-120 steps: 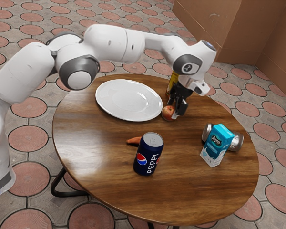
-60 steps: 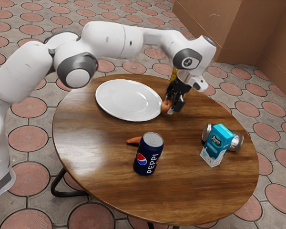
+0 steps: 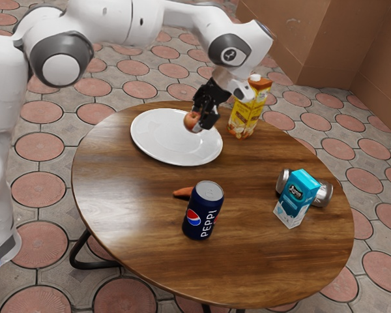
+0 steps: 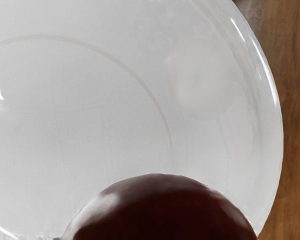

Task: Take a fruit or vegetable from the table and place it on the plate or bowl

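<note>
the round wooden table (image 3: 247, 254) carries everything, and the white arm (image 3: 150, 19) reaches over it from the exterior view's left so that its hand hangs above the white plate (image 3: 153, 134), which is the likely drop spot. the yellow juice carton (image 3: 247, 107) stands upright just beside the plate's far edge, close to the hand, so a lowering move has to stay clear of it; its print is too small to read. nearer the front edge a blue can (image 3: 203, 210) stands upright with "peppi" in white letters. toward the exterior view's right a teal box (image 3: 296, 199) stands with a small picture on its face, its wording unreadable, and a silver can (image 3: 323, 194) lies on its side behind it, touching or nearly so. the black gripper (image 3: 199, 122) pinches a reddish apple (image 3: 191, 120) between its fingers, held in the air over the plate's rim side; the wrist view shows the dark fruit just under the hand with plate beneath, so releasing here looks safe. a small orange carrot (image 3: 182, 192) lies beside the peppi can, untouched.
</note>
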Available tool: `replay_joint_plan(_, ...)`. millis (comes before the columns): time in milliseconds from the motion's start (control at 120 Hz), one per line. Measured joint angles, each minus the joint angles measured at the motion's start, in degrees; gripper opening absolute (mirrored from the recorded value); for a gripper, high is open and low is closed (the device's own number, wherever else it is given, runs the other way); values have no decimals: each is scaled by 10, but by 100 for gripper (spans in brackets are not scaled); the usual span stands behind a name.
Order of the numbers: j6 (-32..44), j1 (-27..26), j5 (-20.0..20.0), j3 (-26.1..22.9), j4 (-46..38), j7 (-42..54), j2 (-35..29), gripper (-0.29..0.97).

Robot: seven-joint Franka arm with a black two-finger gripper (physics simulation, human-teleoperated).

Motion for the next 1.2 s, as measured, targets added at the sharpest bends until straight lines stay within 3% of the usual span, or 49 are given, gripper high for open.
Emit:
replay_joint_plan(242, 22, 19, 4, 5, -135, -29, -75, 37)
replay_joint_plan(542, 197, 14, 18, 11, -232, -61, -104, 36)
replay_joint_plan(808, 322, 19, 18, 13, -267, -82, -102, 37)
replay_joint_plan(900, 335, 17, 18, 13, -264, -82, -104, 51)
replay_joint_plan(1042, 338, 15, 18, 13, -256, -81, -109, 61)
replay_joint_plan(1200, 158, 43, 2, -22, -24, -77, -152, 64)
